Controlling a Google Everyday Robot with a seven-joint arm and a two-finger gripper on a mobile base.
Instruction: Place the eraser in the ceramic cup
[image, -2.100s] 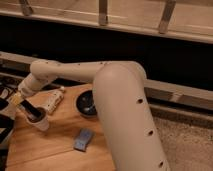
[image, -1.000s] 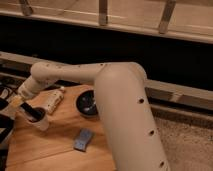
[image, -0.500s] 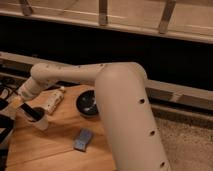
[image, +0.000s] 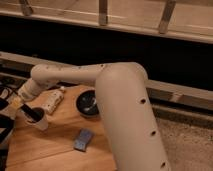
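We watch the end effector (image: 30, 113) barely budge, still at the ceramic cup (image: 40, 122) by the left edge of the tabletop (image: 50, 150), its grip we cannot tell, while the grey-blue block (image: 83, 139), likely the eraser, stays undelivered near the front edge.

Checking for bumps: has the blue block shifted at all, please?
No; the blue block lies at the same spot near the black bowl; the tool is at the ceramic cup.
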